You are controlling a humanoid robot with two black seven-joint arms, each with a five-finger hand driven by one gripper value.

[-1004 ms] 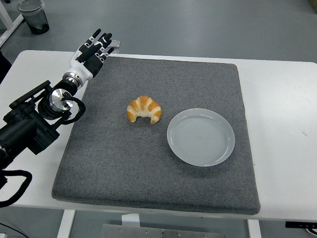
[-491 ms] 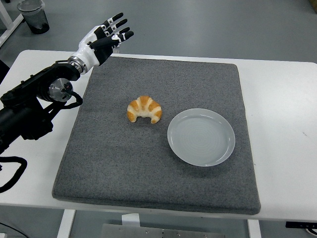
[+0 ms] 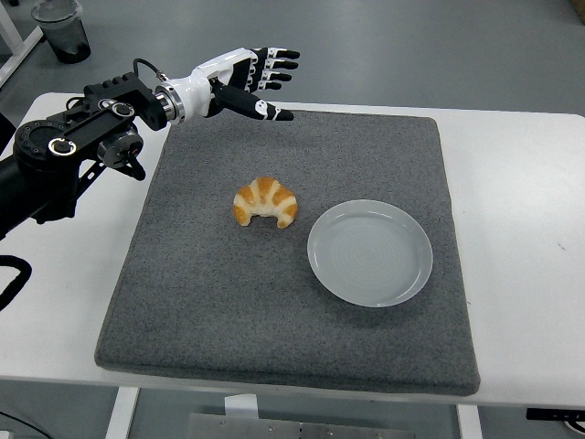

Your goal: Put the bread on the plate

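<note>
A golden croissant (image 3: 266, 201) lies on the grey mat (image 3: 292, 302), just left of an empty white plate (image 3: 370, 252). My left hand (image 3: 256, 80) is open, fingers spread, raised above the mat's far edge, behind and a little left of the croissant and well apart from it. It holds nothing. The right arm is out of view.
The mat covers most of the white table (image 3: 521, 183). A dark cup (image 3: 62, 29) stands on the floor at the far left, off the table.
My left arm has swung right and forward, from the mat's far left corner to above its far edge, closer to the croissant. The croissant and plate have not moved.
</note>
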